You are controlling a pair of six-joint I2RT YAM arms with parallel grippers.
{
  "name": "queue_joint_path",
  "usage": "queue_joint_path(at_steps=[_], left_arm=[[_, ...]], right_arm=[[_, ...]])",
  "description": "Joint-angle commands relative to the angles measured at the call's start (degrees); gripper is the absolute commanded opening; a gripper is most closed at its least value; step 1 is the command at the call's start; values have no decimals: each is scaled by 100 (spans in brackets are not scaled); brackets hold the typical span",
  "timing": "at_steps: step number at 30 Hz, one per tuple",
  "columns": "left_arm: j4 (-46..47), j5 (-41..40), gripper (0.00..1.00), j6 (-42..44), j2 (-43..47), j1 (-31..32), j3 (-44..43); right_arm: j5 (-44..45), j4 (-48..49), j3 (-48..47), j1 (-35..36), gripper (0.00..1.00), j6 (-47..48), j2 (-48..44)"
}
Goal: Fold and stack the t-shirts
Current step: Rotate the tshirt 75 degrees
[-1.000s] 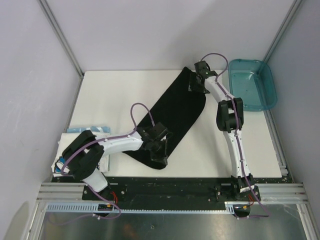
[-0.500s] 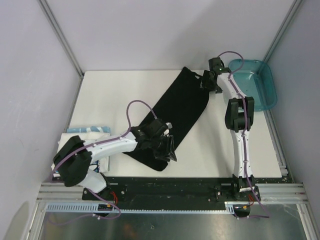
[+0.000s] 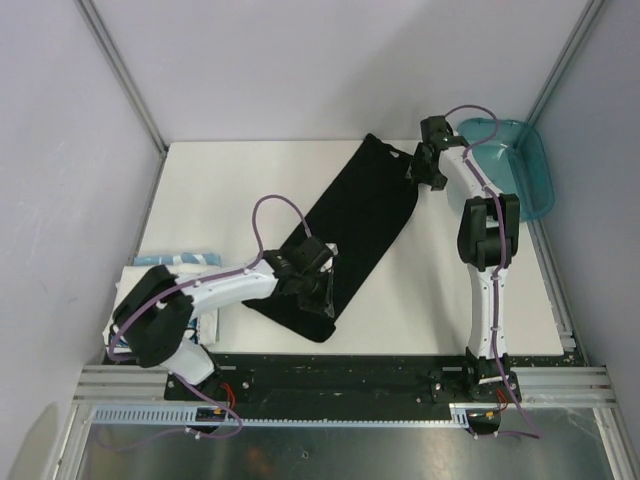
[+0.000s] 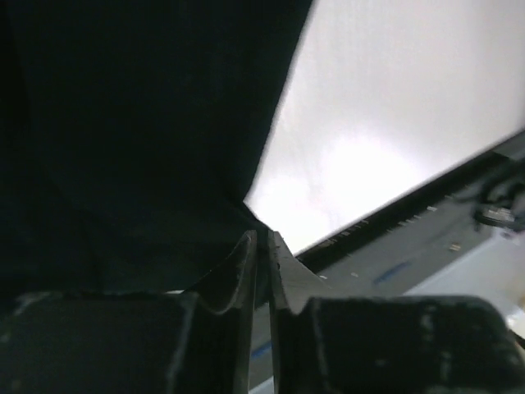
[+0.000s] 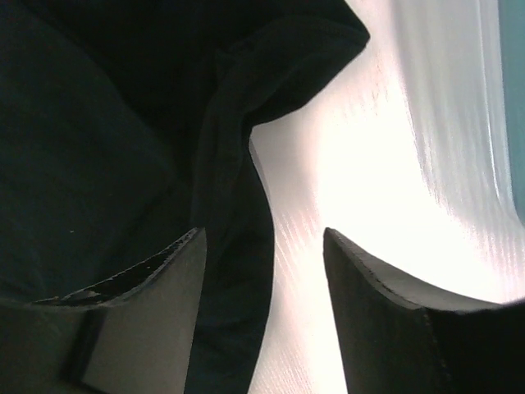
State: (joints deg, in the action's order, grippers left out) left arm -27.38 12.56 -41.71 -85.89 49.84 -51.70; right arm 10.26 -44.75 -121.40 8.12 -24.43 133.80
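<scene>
a black t-shirt [image 3: 355, 225] lies stretched out in a long slanted band across the white counter [image 3: 230, 190]. it runs from the near edge, left of centre, up to the far right. it lies mostly flat, with a rounded near end and a narrower far end.

the left tool [image 3: 322, 297] is down on the near end of this shirt, by its right-hand edge. in the left wrist view its fingers [image 4: 242, 271] are drawn almost together, with only a thin slit between them. the dark cloth's edge comes right down to their tips. i cannot tell whether any cloth is actually caught in the slit.

the right tool [image 3: 415, 168] sits at the shirt's far right edge. in the right wrist view its fingers [image 5: 148, 279] stand well apart and clamp nothing. one is over the black cloth and the other over bare counter. a rolled, curving hem of the shirt lies in the gap between them.

a white t-shirt [image 3: 180, 262] showing some blue lies in a low pile at the near left corner of the counter. it is partly hidden under the left arm and well apart from the black one.

a teal plastic bin [image 3: 540, 180] sits at the far right corner, just beyond the right arm's wrist.
</scene>
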Motion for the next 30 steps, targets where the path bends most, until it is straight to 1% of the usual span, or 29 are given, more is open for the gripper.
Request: queue_joint_path(at_steps=[1, 4, 6, 8, 14, 20, 21, 22, 24, 27, 28, 30], left_arm=[[-112, -646, 11, 418, -450, -33, -115], [-141, -785, 6, 411, -611, -35, 32], [-206, -826, 2, 410, -714, -49, 166], [-312, -876, 0, 392, -753, -75, 300], [-490, -768, 0, 294, -421, -226, 714], [-646, -500, 1, 230, 134, -391, 1000], [-699, -487, 2, 232, 226, -433, 1011], [-756, -485, 7, 246, 329, -476, 999], [-882, -522, 18, 288, 563, -564, 937], [-1106, -672, 30, 347, 996, -675, 751], [-1188, -740, 33, 370, 1105, -733, 697], [-1300, -852, 35, 415, 1253, -883, 648]], right_arm=[[207, 281, 211, -28, 60, -398, -248], [273, 269, 64, -17, 55, -465, -60], [314, 222, -98, -9, 54, -457, 88], [357, 134, -273, 8, 53, -438, 231], [577, -30, -447, -21, 55, -311, 501], [744, -57, -491, -61, 59, -165, 684], [773, -63, -517, -72, 60, -136, 710], [796, -79, -551, -86, 61, -117, 732], [825, -98, -626, -94, 62, -63, 761], [870, -112, -754, -99, 65, 33, 775], [897, -139, -837, -109, 67, 69, 804], [885, -240, -1093, -135, 68, 120, 915]])
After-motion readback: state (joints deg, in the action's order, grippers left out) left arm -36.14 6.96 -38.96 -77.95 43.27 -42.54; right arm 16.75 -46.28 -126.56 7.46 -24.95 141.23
